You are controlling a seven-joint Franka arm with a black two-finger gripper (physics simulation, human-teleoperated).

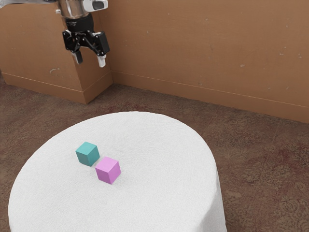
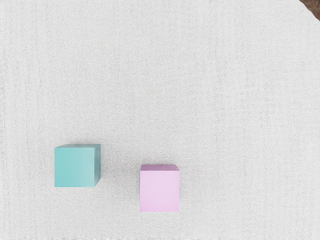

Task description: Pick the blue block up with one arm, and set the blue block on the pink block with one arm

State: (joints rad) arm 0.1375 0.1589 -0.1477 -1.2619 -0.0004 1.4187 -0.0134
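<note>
Near the pink block (image 1: 107, 170), the blue block (image 1: 87, 153) sits flat.

blue block (image 1: 87, 153) teal-blue | pink block (image 1: 107, 170) pale pink | table (image 1: 159, 145) white | wall (image 1: 203, 43) brown

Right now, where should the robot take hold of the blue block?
From straight above, pinching two opposite side faces. The blue block sits flat on the table, top face level, apart from the pink block. The open tool hangs high above; the pair of sides not facing the pink block likely leaves most finger room.
</note>
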